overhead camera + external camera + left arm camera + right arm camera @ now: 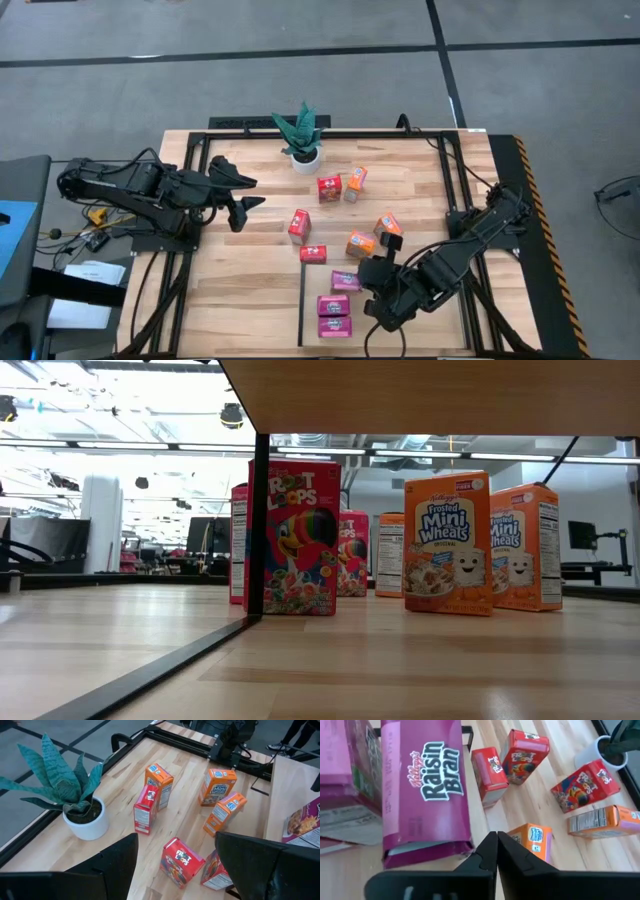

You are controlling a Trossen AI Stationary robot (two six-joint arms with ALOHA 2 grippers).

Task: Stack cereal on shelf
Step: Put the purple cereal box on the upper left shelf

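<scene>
Several small cereal boxes lie and stand on the wooden table. Red ones [329, 187] [299, 226] [313, 254] and orange ones [356, 179] [388, 225] [360, 243] are spread near the middle. Three magenta ones [345, 281] [332, 305] [334, 327] lie on the shelf panel [318, 275], just right of its black strip. My right gripper [368, 266] [496, 839] is shut, low beside the farthest magenta box [427, 785], which lies flat with its front up. My left gripper [243, 194] [176, 837] hangs open above the table's left side, nothing between its fingers. My right gripper's shut fingers [487, 851] stand slanting down right beside the near corner [468, 845] of the flat magenta box. Whether a finger touches that corner, I cannot tell.
A potted green plant [302, 138] stands at the far edge. A black frame [445, 150] runs around the table's far and right sides. In the low view, a red box [293, 535] and orange boxes [447, 540] stand upright behind a black post [260, 520].
</scene>
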